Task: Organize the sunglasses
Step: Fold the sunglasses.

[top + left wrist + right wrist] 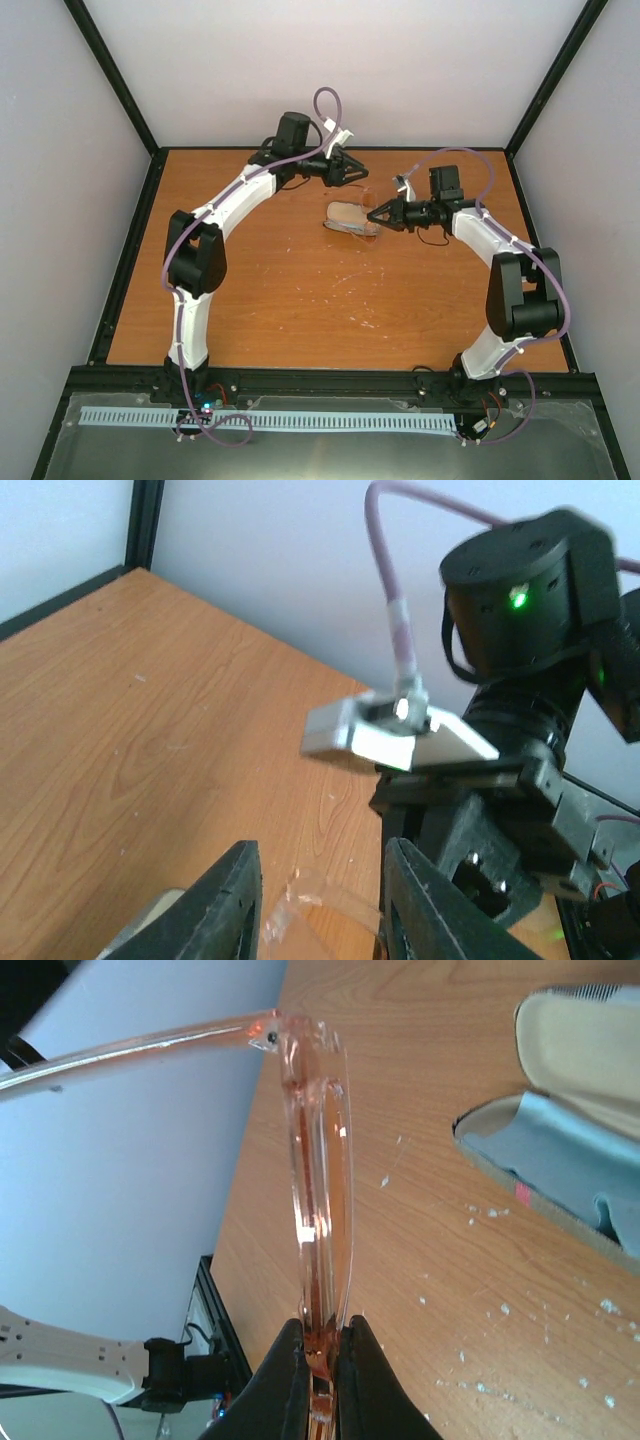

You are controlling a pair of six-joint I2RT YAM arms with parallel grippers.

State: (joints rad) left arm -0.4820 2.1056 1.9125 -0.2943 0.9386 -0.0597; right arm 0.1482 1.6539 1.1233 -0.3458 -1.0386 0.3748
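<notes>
- Sunglasses (318,1160): one pair, with a thin, nearly clear frame, a pinkish-red tint and slim straight arms.
- State: one arm is unfolded, standing out from its hinge roughly square to the front.
- Pose: in the right wrist view the front is edge-on, running from 6 o'clock up to 12. The arm leaves the top hinge toward 9 o'clock.
- Place: held up off the table (250,300), the lower end pinched in the right gripper (320,1350). In the top view it is at about 1 o'clock of the table's middle.

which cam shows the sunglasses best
Right wrist: the sunglasses fill the view, pink front and one arm sharp, pinched in the right gripper. Left wrist shows only a clear sliver; top external, a faint glint between the arms.
</notes>
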